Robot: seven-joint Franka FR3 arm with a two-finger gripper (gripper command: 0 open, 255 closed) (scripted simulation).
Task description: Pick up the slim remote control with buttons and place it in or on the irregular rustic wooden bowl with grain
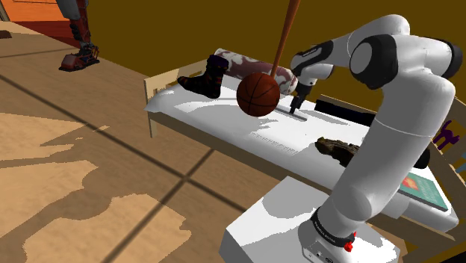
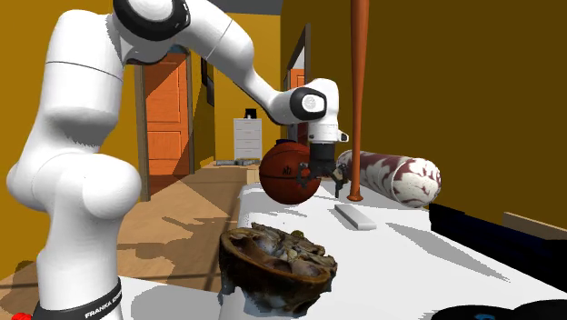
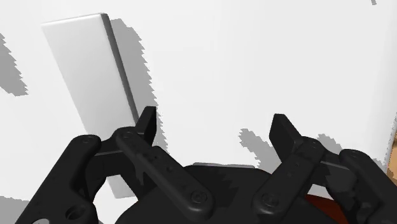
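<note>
The slim remote (image 2: 354, 216) is a pale grey slab lying flat on the white bed surface (image 2: 427, 250). In the wrist view the remote (image 3: 95, 83) lies off to one side of my gripper (image 3: 216, 124), beside one finger (image 3: 148, 124) and not between the two. The fingers stand wide apart and hold nothing. The gripper (image 2: 329, 182) hovers just above the surface, behind the remote and beside a basketball. The rough brown wooden bowl (image 2: 277, 264) sits closer to the stand; it is also in the shoulder view (image 1: 336, 147), where the gripper (image 1: 296, 107) points down.
A basketball (image 1: 258, 93) sits close to the gripper, and a brown bat (image 2: 357, 100) stands upright right behind it. A maroon-and-white bolster (image 2: 395, 177) and a dark boot (image 1: 205, 75) lie farther back. A teal book (image 1: 422, 187) lies near the stand.
</note>
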